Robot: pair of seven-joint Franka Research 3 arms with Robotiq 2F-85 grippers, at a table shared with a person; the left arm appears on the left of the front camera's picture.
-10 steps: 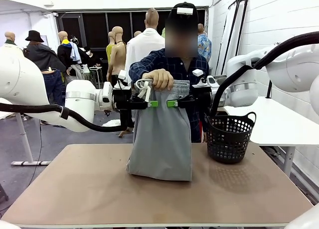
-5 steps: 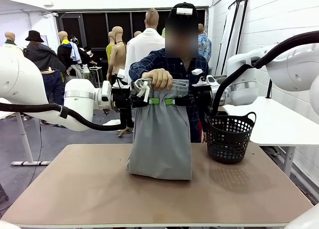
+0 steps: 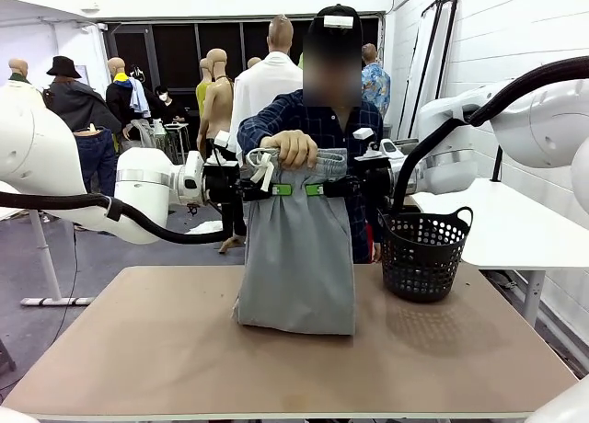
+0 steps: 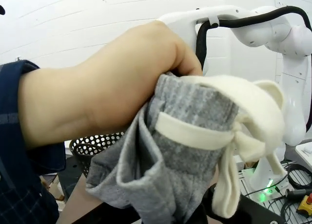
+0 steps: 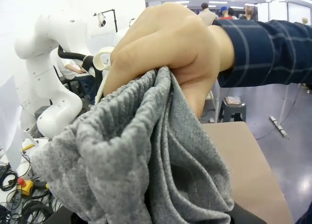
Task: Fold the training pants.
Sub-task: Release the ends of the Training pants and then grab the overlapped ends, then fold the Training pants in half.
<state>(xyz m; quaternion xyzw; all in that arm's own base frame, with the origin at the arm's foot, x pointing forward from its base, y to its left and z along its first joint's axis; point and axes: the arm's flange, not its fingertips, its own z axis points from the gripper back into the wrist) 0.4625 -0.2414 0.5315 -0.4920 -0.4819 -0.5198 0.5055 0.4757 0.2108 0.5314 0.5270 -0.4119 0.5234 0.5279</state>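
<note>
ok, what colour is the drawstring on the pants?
White or cream drawstring on the grey training pants; left wrist view shows it best.

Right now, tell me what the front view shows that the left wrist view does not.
Front view alone: the light grey jersey training pants hang full length to the brown table, with the left gripper and right gripper shut on them below the waistband. Left wrist view alone: the knotted white drawstring close up. Both: the person's hand gripping the waistband and the black basket.

brown table: training pants hem resting mid-table, black basket right.
</note>
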